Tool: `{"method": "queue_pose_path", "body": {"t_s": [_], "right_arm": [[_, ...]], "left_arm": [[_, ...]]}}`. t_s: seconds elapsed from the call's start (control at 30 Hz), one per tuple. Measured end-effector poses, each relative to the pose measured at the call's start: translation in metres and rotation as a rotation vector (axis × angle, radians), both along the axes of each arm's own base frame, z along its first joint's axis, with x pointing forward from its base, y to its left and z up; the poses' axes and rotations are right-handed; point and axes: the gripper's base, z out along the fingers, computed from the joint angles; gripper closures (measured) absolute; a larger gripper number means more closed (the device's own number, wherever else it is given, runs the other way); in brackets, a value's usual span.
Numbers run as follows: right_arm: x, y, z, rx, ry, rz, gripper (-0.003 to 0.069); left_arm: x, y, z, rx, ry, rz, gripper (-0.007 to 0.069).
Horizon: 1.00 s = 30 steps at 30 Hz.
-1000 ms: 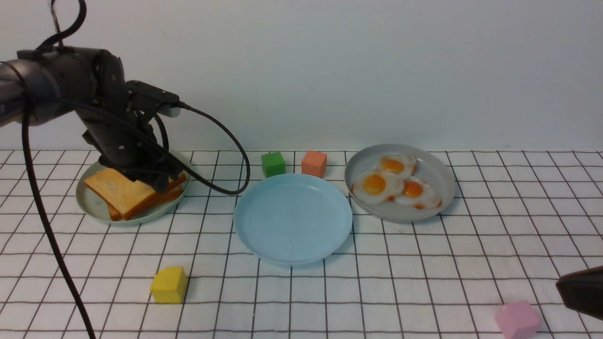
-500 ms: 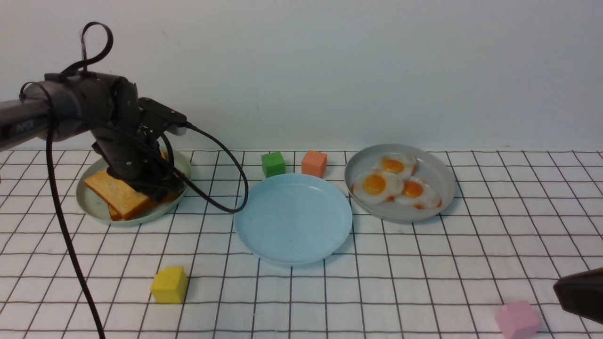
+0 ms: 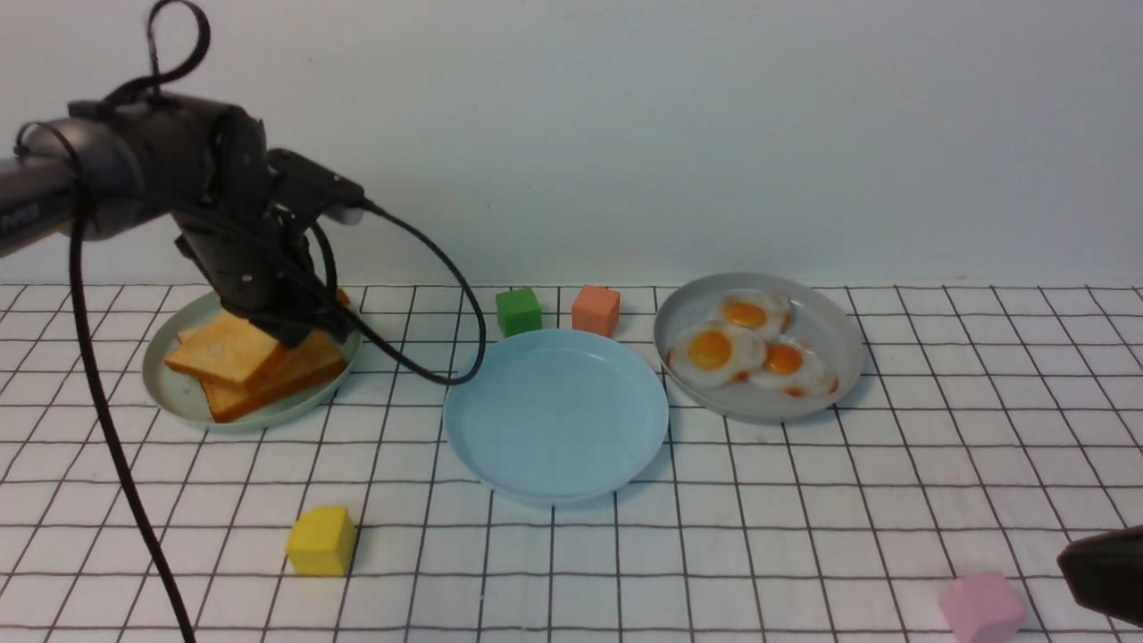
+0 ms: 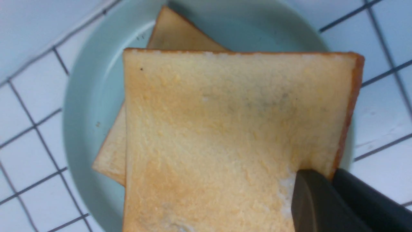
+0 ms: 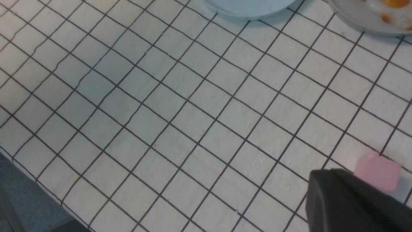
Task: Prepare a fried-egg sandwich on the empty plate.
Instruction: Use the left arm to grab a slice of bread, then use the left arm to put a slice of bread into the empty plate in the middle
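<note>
The left gripper [image 4: 322, 176] was clamped on one edge of the top toast slice [image 4: 225, 135], one dark finger on its upper face and the other behind its crust. That slice lay skewed over a lower slice [image 3: 281, 379], both above the pale green plate [image 3: 179, 399] at the far left of the table. Whether the top slice had cleared the lower one could not be told. The light blue plate [image 3: 554, 420] sat bare at the table's middle. To its right the grey plate [image 3: 835, 379] held three fried eggs [image 3: 714, 350]. The right gripper [image 3: 1085, 567] was closed on nothing, high at the near right, beside a pink cube [image 3: 980, 607].
</note>
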Motion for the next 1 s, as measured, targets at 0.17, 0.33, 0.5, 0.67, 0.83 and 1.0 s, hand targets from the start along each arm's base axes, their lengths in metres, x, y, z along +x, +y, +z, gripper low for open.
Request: {"method": "queue_pose_path", "body": {"t_s": [0.17, 0.33, 0.5, 0.67, 0.83, 1.0], "right_arm": [[-0.012, -0.009, 0.008, 0.007, -0.074, -0.007, 0.0644], [-0.026, -0.02, 0.014, 0.027, -0.133, -0.039, 0.0642], [-0.038, -0.031, 0.017, 0.06, -0.148, -0.103, 0.0642], [-0.045, -0.035, 0.017, 0.08, -0.133, -0.131, 0.0642], [-0.048, -0.037, 0.014, 0.075, -0.097, -0.143, 0.0638], [-0.048, -0.037, 0.014, 0.076, -0.093, -0.145, 0.0636]], "left_arm": [[-0.022, -0.04, 0.044, -0.049, -0.084, -0.071, 0.0613], [-0.043, -0.113, 0.034, -0.101, -0.04, -0.209, 0.0613], [-0.057, -0.172, 0.0, -0.103, 0.001, -0.297, 0.0613], [-0.057, -0.19, -0.022, -0.093, -0.002, -0.337, 0.0613], [-0.055, -0.193, -0.032, -0.092, 0.005, -0.339, 0.0547], [-0.057, -0.195, -0.034, -0.128, 0.036, -0.32, 0.0318]]}}
